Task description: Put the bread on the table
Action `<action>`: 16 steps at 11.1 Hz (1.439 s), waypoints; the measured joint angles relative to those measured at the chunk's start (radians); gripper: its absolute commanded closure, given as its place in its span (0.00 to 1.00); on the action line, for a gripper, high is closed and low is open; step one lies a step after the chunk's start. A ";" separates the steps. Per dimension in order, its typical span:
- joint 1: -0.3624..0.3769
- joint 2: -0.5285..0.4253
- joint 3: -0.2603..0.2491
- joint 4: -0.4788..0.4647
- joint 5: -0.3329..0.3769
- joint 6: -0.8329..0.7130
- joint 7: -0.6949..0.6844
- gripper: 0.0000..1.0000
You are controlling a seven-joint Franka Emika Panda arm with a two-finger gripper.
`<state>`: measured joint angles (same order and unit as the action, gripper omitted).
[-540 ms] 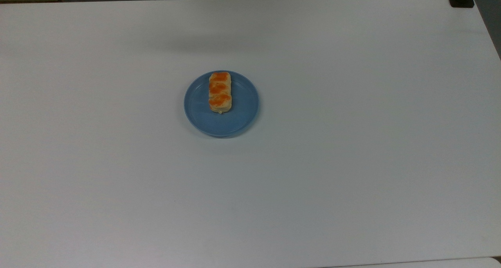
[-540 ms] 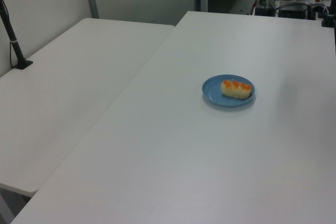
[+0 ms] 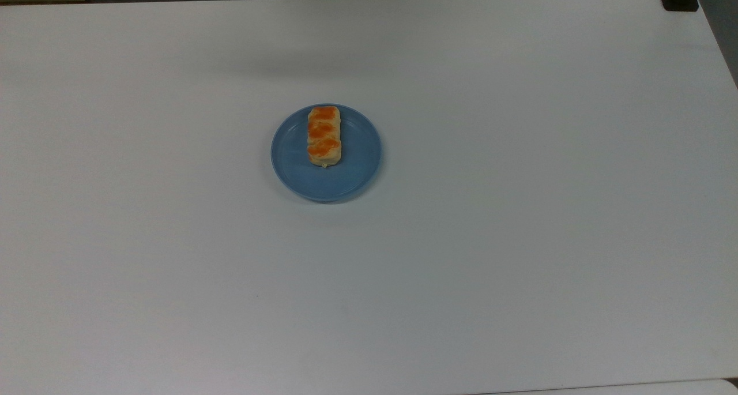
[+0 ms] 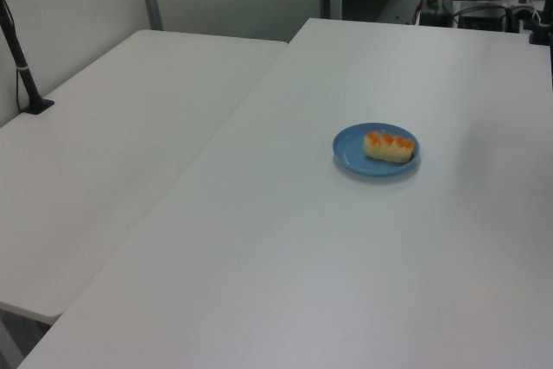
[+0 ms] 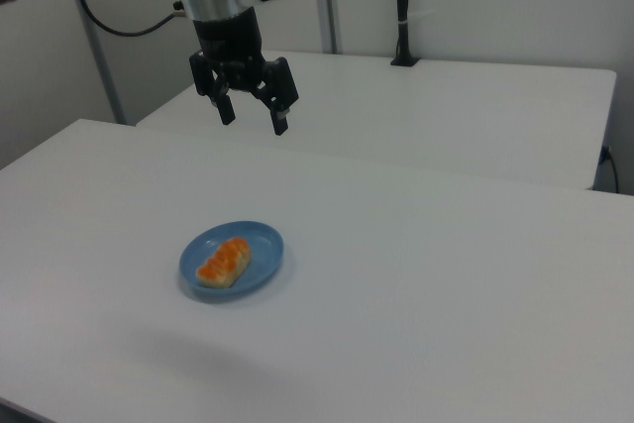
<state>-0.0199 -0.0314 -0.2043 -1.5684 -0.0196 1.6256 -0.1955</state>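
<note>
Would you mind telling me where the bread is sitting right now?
The bread lies on the blue plate, toward its upper part in the top view, near the middle of the table. The open gripper hangs well above.

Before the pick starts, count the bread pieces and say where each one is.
1. The bread lies on the blue plate, toward the top view's upper part of it, on the table. Nothing in view could hide another.
</note>
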 measured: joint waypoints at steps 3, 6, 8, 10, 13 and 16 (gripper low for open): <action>0.000 0.001 0.000 0.000 0.000 -0.005 0.000 0.00; 0.002 0.001 0.005 0.000 0.000 -0.023 -0.001 0.00; 0.003 0.002 0.015 -0.001 0.000 -0.023 -0.001 0.00; 0.003 0.009 0.018 -0.001 0.000 -0.023 -0.001 0.00; 0.004 0.017 0.039 -0.005 0.000 -0.046 -0.008 0.00; 0.007 0.078 0.064 -0.025 -0.002 -0.046 -0.018 0.00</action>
<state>-0.0127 0.0466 -0.1403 -1.5937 -0.0213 1.5795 -0.2134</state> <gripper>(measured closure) 0.000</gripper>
